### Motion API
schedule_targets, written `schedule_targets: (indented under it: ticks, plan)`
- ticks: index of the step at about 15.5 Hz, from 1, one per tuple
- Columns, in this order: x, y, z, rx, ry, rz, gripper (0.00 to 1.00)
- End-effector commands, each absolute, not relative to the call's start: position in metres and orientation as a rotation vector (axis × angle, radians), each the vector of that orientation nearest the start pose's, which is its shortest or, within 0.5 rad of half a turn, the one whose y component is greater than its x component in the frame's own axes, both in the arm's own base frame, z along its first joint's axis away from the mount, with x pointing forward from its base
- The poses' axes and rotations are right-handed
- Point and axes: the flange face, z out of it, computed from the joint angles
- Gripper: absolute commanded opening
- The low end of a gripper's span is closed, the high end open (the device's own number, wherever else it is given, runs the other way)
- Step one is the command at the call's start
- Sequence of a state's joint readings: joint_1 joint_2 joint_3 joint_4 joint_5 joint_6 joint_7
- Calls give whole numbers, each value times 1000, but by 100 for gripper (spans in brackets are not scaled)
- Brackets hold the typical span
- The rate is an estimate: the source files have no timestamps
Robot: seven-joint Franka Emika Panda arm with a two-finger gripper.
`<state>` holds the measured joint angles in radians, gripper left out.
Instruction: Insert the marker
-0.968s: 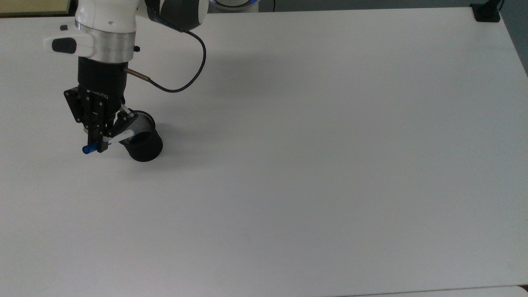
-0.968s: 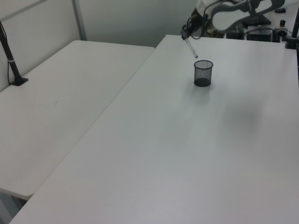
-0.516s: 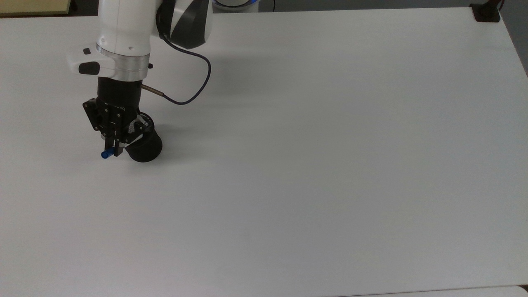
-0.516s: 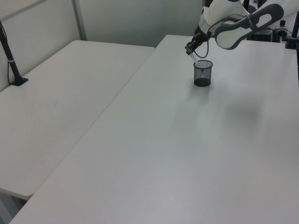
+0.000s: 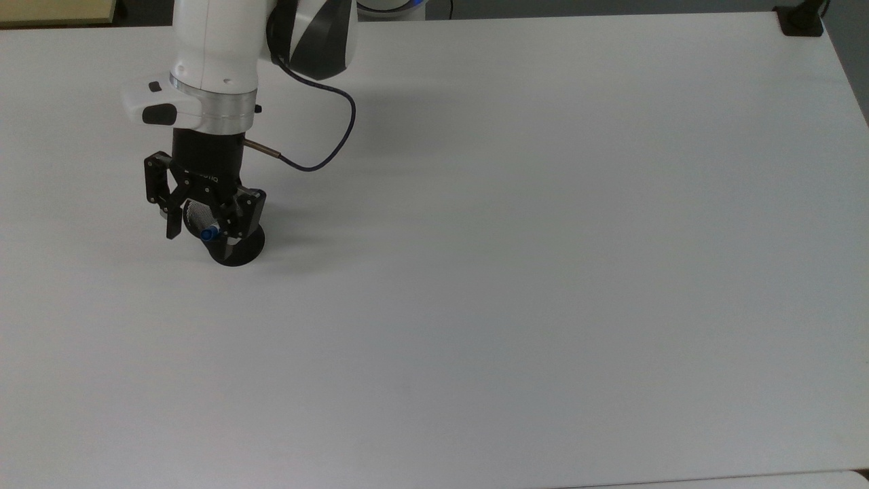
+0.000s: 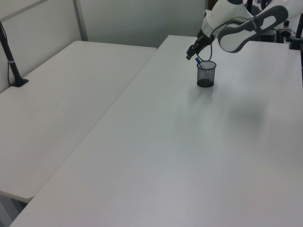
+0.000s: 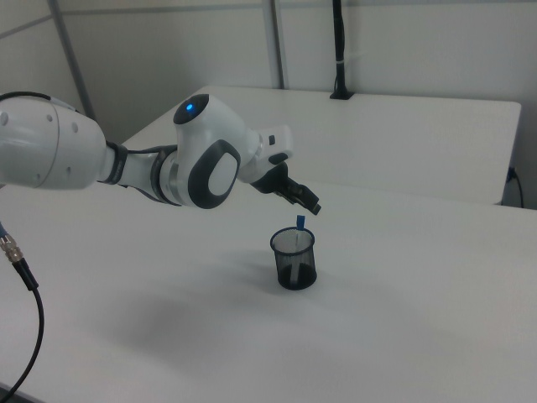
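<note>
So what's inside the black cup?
The marker stands inside the black mesh cup, leaning on the rim, its blue end poking out above. Through the mesh its white barrel shows faintly; its lower tip on the cup's floor cannot be made out.

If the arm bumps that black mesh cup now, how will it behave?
The mesh cup is probably light, so it would likely slide on the smooth table. The marker leaning inside, its blue end above the rim, may make tipping slightly likelier. The open pincer hovers close above.

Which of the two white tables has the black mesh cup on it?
The table under the robot arm, on the left view's right. It carries the cup with the marker in it, below the open gripper. The other table is across the seam.
</note>
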<state>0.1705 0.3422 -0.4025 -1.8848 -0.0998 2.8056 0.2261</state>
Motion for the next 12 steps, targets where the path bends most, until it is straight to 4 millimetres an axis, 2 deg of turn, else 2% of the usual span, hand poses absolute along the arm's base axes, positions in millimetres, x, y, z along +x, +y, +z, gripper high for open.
schedule_targets:
  ticks: [1,4,6,8,10,12]
  plan:
    - [641,-97,446,-3125,538,-855,100]
    - [628,-76,487,-3188,544,-550,100]
    - [616,-43,514,-3241,497,-243,100]
    - [604,-8,532,-3261,424,-33,100]
    - [588,13,548,-3253,364,25,100]
    - [577,22,558,-3246,312,88,100]
